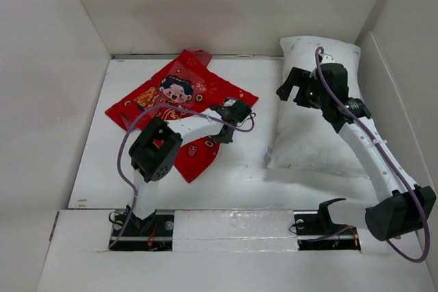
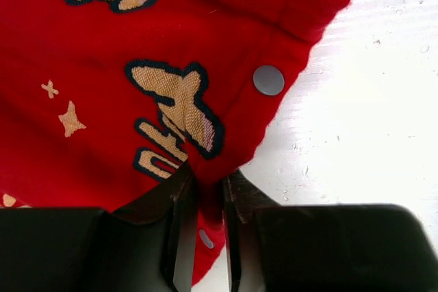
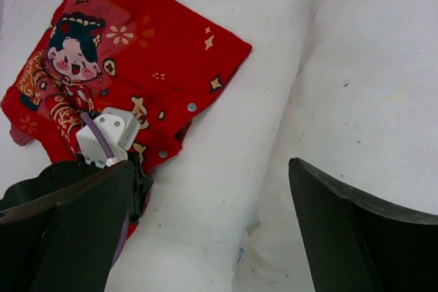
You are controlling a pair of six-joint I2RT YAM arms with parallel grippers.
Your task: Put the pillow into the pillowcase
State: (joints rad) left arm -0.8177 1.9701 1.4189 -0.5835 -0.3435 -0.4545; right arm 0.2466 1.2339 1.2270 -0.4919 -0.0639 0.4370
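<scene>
Although I have a hold on the pillowcase [image 1: 179,97], nothing of the pillow [image 1: 309,128] is inside it yet, so I judge the task to be near its beginning. My left gripper [image 2: 209,193] has its jaws pressed almost together on the red hem, with a thin fold of cloth between them, just beside a grey snap button [image 2: 268,80]. Because the snaps run along this edge, I think it is the mouth of the case, but I cannot see it opened. The cloth lies flat and a little crumpled on the left part of the table [image 1: 239,169]. My right gripper [image 1: 295,88] hangs over the far part of the pillow with its jaws wide apart and nothing between them. The pillow lies on the right side, along the side wall, well apart from the case. What is left, in my judgement, is nearly everything: to lift one layer of the hem, to grasp the pillow, to bring it across and to push it fully inside.
</scene>
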